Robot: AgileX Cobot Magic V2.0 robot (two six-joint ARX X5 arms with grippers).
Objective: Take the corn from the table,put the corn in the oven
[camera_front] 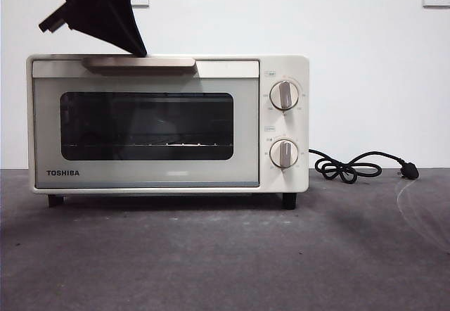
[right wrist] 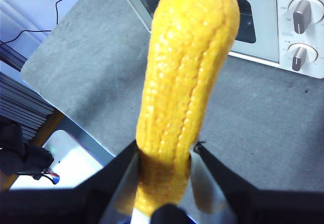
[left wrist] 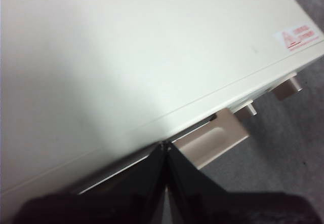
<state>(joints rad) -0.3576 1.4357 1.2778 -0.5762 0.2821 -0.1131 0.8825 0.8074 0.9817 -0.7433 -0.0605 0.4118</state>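
Right wrist view: our right gripper pinches the corn, while in the front view our left gripper, jaws pressed together, touches the oven handle at eleven o'clock.

The oven stood with its door shut, blocking its cavity, the left gripper sat at the handle, and bare table lay in front.

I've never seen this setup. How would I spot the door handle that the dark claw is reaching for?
Find the cream-white boxy TOSHIBA toaster oven on the dark grey matte table. Along the top edge of its door, above the dark glass window, runs a flat beige bar handle, with the left gripper at it. Unlike the two round silver knobs, it is long and horizontal.
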